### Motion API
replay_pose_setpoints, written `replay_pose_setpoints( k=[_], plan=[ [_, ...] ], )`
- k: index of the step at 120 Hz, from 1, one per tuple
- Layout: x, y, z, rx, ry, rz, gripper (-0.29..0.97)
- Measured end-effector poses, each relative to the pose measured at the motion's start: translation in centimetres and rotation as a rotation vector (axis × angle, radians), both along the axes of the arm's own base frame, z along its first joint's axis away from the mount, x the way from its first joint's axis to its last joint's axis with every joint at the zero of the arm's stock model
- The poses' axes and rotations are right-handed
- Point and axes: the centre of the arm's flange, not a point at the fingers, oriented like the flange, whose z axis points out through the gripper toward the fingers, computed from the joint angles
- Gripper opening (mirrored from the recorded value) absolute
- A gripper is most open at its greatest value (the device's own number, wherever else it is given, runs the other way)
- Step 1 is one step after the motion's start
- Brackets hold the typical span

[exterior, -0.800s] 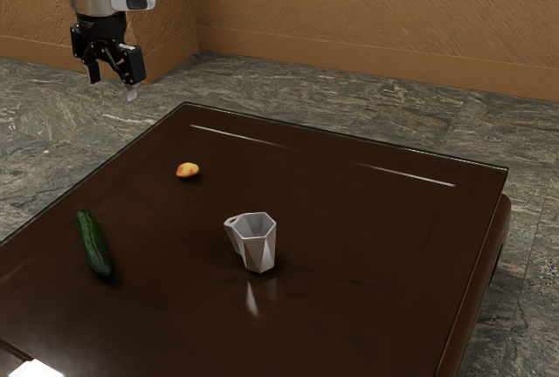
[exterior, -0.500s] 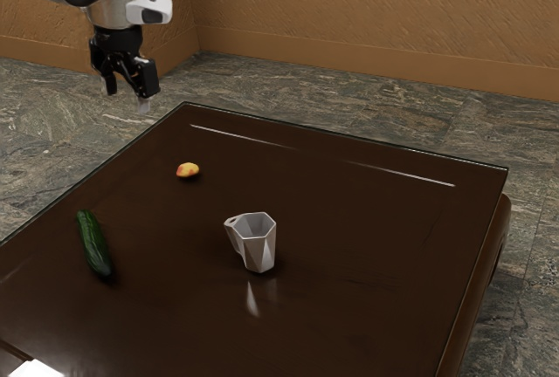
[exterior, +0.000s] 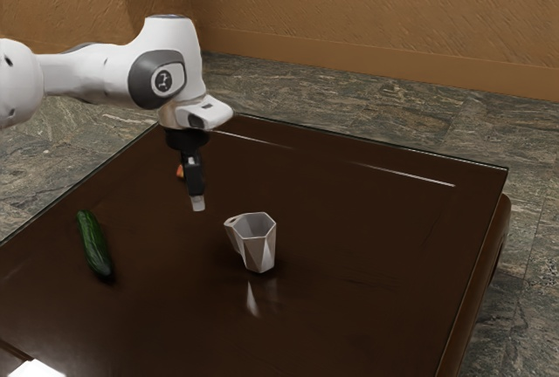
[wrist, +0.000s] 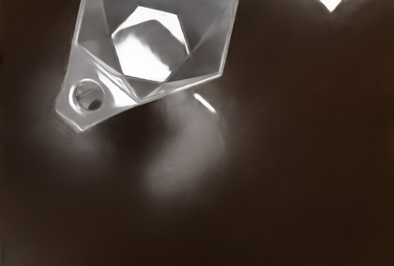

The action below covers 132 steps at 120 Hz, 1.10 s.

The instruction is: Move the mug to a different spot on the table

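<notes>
Mug (exterior: 253,239) at frame centre looks rigid, light and slick, best pinched across its faceted rim wall; whether the jaws, seen edge-on, stand apart cannot be told.

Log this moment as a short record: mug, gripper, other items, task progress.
mug: upright on the table, empty, handle toward the exterior view's left
gripper: pointing down over the table, on the mug's handle side, apart from it
other items: cucumber lying near the table's edge at the exterior view's left
task progress: mug not yet grasped
</notes>
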Motion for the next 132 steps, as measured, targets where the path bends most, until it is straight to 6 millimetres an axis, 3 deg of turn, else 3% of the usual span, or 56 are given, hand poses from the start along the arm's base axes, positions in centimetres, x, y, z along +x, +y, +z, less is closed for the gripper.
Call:
replay_pose_setpoints(
  k=[9, 29, 60, 94, 132],
  plan=[
    [0.9, 1.2, -1.5, -0.088, -0.016, -0.083, 0.62],
    [3.7, 0.0, -6.6, -0.196, -0.065, -0.357, 0.60],
    [5.7, 1.2, -9.0, -0.219, -0.211, -0.680, 0.59],
    [5.1, 3.1, -11.8, -0.223, -0.311, -0.865, 0.58],
    [3.8, 5.0, -14.6, -0.190, -0.370, -0.869, 0.64]
  ],
)
